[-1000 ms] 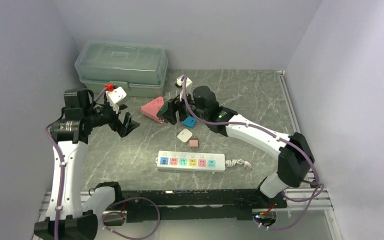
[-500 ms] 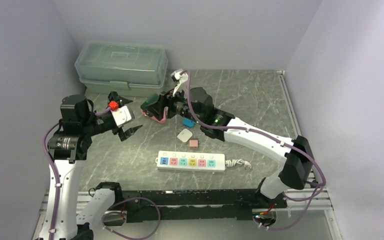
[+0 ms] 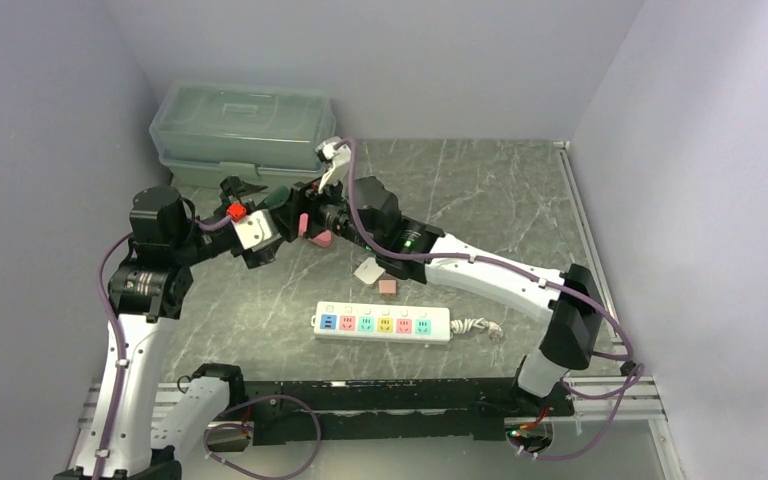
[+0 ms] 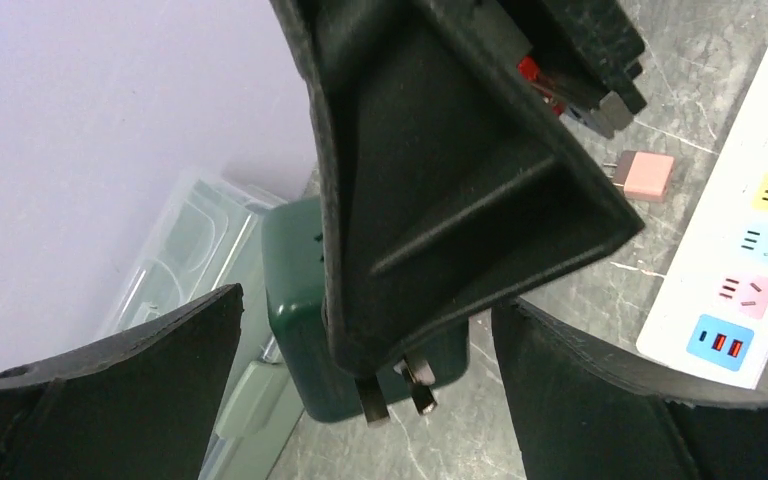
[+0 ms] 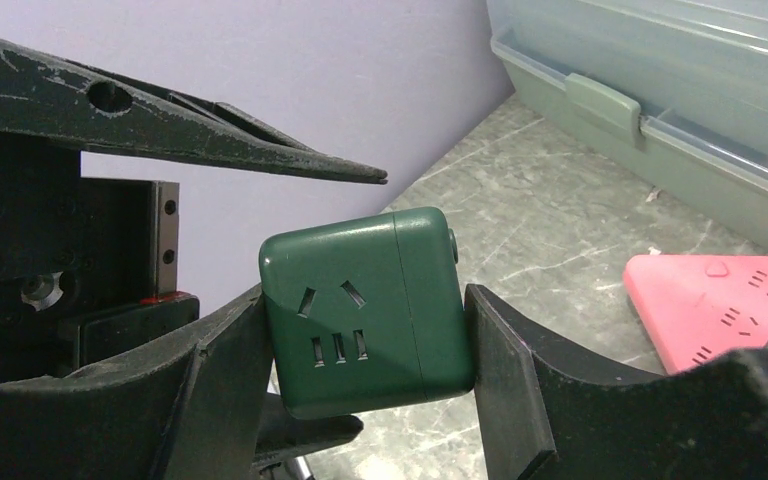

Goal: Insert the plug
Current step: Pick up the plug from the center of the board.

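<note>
Green plug (image 5: pixel 360 300) in mid-air, above the far left of the surface (image 3: pixel 520 200), with one claw on it and the other set around it.

From the left, we see the left claw (image 4: pixel 365 300) spread as wide as it goes and holding nothing, its fingers standing either side of the plug without touching it. The plug is a dark, rounded cube with no clear long axis. The right claw (image 5: pixel 360 345) clamps it at about half spread, sockets facing that wrist and metal prongs (image 4: pixel 390 395) jutting from a hidden face. The power strip (image 3: pixel 385 324) lies well apart, nearer the bases.
</note>
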